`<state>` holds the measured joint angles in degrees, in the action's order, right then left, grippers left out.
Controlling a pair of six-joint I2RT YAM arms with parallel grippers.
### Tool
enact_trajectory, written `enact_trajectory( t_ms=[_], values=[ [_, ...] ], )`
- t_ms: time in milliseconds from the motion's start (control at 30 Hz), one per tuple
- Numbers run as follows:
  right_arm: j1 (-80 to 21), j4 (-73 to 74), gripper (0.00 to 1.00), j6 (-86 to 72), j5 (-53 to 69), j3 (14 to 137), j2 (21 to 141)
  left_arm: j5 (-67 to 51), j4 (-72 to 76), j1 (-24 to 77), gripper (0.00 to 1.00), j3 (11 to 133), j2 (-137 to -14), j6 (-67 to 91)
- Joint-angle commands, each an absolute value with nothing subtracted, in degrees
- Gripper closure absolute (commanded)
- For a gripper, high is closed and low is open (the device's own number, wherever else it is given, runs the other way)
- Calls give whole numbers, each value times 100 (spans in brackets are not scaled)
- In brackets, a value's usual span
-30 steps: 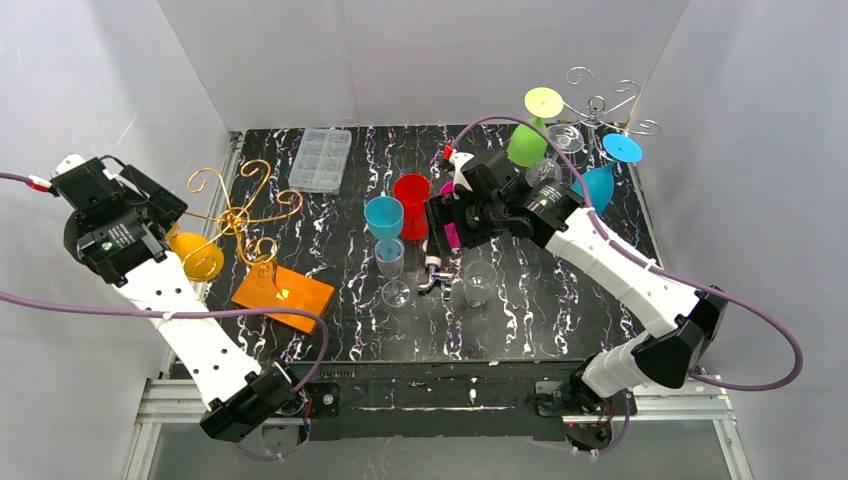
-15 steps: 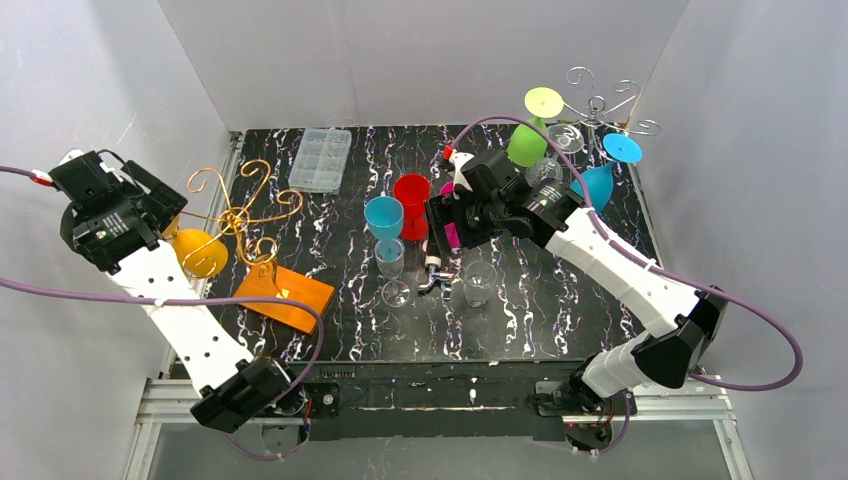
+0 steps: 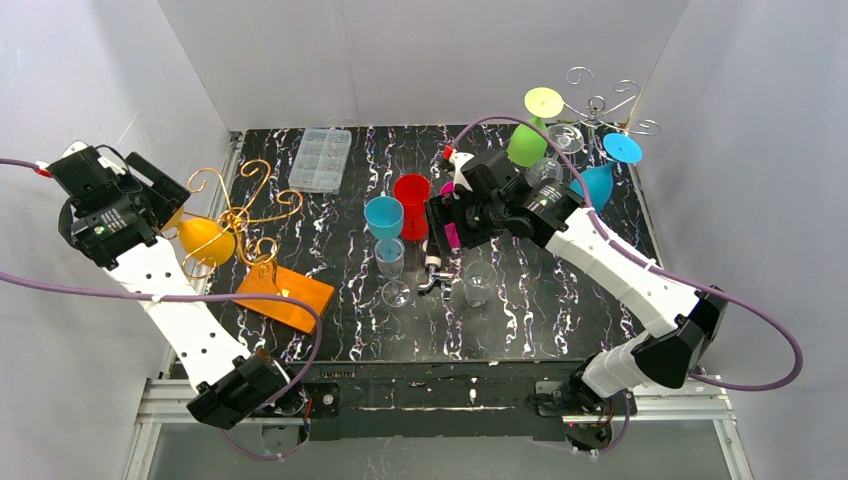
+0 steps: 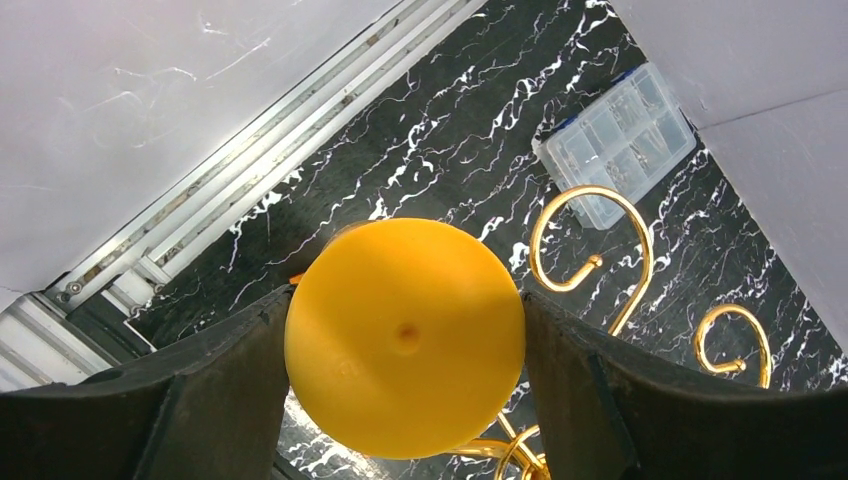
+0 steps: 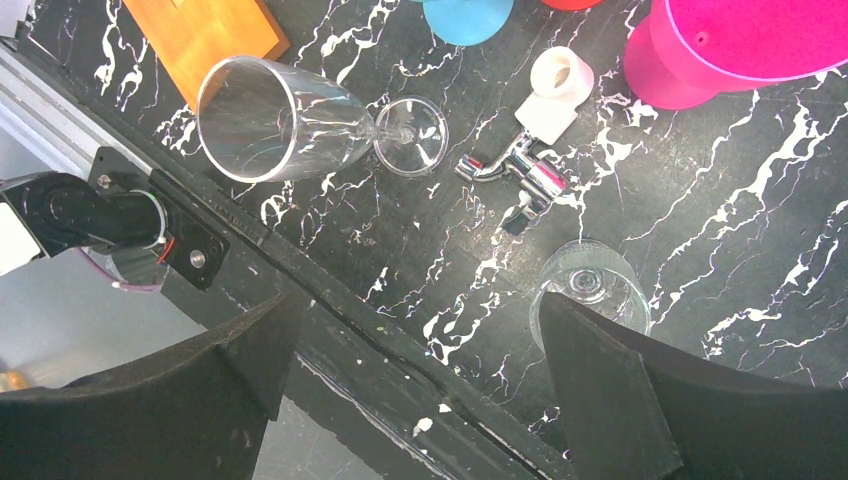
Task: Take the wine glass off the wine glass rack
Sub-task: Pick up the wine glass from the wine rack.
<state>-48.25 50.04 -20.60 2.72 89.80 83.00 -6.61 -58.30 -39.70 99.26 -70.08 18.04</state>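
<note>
A yellow wine glass (image 3: 202, 241) hangs tilted at the left side of the gold wire rack (image 3: 243, 212), which stands on an orange wooden base (image 3: 284, 292). My left gripper (image 3: 160, 212) is shut on it. In the left wrist view the glass's round yellow foot (image 4: 405, 335) fills the gap between both fingers, with the gold rack's curls (image 4: 600, 250) just beyond. Whether the glass touches the rack I cannot tell. My right gripper (image 3: 440, 228) is open and empty over the table's middle, its fingers wide apart in the right wrist view (image 5: 420, 380).
A silver rack (image 3: 600, 105) at the back right holds a green glass (image 3: 525, 143) and a blue glass (image 3: 600, 182). A clear plastic box (image 3: 321, 158), red cup (image 3: 411, 193), blue cup (image 3: 383, 215), clear glasses (image 3: 479, 282) and a pink glass (image 5: 740, 40) stand mid-table.
My left gripper has moved a little toward the far side with the yellow glass, which now sits closer to the rack's curls. The right arm has not moved.
</note>
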Motion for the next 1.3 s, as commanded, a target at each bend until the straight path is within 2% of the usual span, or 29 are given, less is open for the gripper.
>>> enact_trajectory(
  t_ms=[0,600,1267],
  values=[
    [-4843,4844,2,-2056,219,9074,8224,-866,-5786,-3832,38,10037,-6870,1785],
    [-4843,4790,1,-2101,274,8804,8030,-423,-6172,-3308,39,9843,-6208,1814],
    [-4843,4875,2,-2048,414,8483,7781,943,-6633,-3305,38,9259,-5275,1400]
  ],
)
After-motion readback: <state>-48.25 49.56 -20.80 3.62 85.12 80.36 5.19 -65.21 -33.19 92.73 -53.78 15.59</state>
